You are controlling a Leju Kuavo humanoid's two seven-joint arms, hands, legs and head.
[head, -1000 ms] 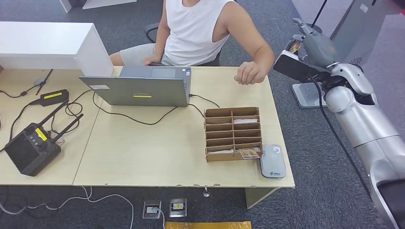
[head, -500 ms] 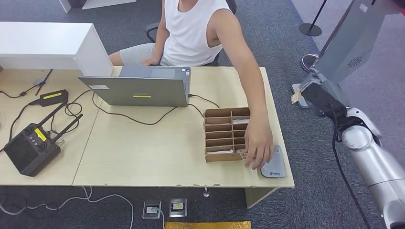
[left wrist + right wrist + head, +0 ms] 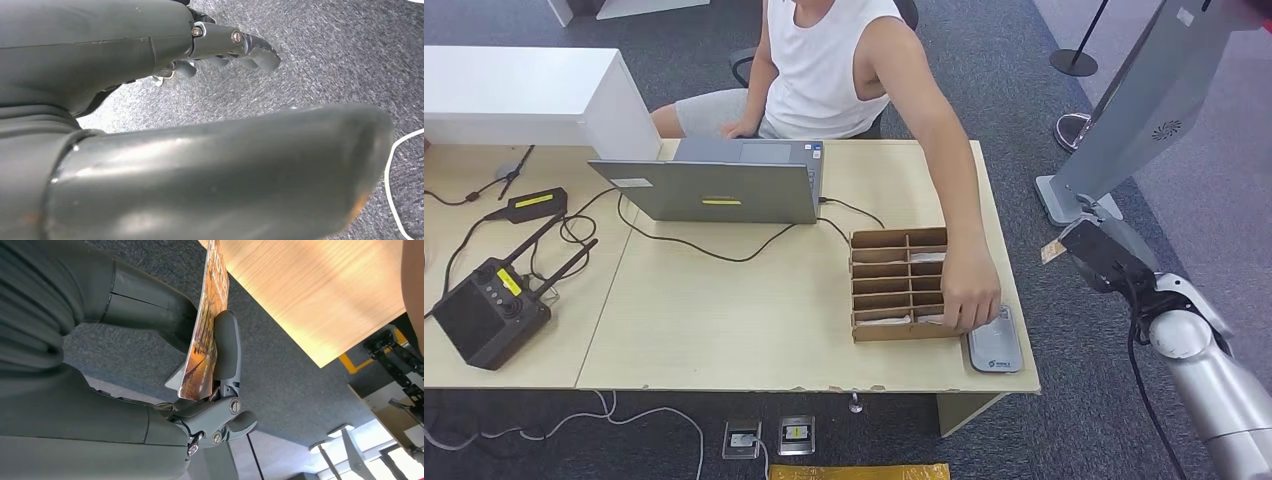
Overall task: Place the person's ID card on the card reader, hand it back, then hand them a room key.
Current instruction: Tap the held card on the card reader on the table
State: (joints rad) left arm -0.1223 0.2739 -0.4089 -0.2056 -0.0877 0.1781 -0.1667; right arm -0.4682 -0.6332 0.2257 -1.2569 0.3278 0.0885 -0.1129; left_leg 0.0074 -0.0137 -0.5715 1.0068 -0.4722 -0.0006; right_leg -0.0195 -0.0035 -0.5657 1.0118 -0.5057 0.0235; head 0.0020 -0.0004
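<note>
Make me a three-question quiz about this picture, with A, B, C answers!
1. Where is the grey card reader?
A. On the laptop
B. On the table's front right corner, beside the cardboard organizer
C. On the floor

2. What colour is the person's top?
A. White
B. Red
C. Black

3. What is the right hand doing?
A. Hanging empty
B. Pressing the laptop
C. Holding a card

Answers: 1 B, it lies by the organizer; 2 A, the sleeveless top is white; 3 C, its fingers clamp the card.
</note>
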